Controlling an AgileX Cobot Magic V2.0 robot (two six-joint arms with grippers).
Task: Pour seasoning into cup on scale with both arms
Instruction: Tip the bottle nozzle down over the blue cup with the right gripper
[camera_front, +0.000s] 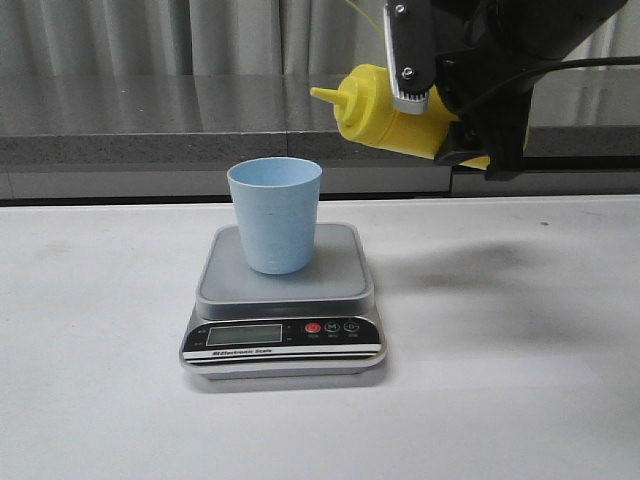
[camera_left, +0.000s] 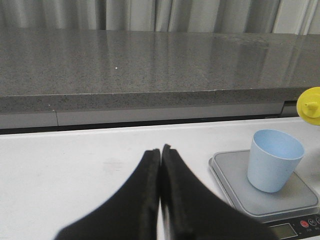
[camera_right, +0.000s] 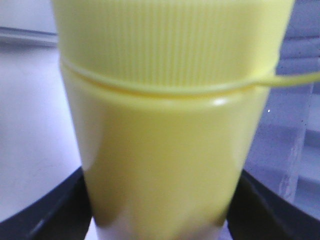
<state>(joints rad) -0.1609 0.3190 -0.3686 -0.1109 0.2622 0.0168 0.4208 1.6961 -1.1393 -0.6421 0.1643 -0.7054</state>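
Gripping the seasoning (camera_front: 385, 115) around its body, the right gripper (camera_front: 450, 110) holds the yellow bottle up in the air at the upper right of the front view, tipped nearly sideways w/ the pointed nozzle aimed left, toward the cup (camera_front: 275, 215) but still above and to the right of its rim. Right wrist cam: bottle (camera_right: 165, 150) fills the view, black fingers (camera_right: 45, 215) pressed against both sides, thin yellow tether running off the ribbed collar.

Cup stands upright on the scale (camera_front: 285, 290), roughly mid-platform; inside of cup not readable from these angles. Scale sits on the white table (camera_front: 520, 390), black front panel w/ LCD and red button facing the cam.

Left gripper (camera_left: 160, 155) is held high over the table left of the scale, fingers closed tip-to-tip, nothing between them. Cup (camera_left: 275, 160) and scale (camera_left: 260, 195) show off to its side.
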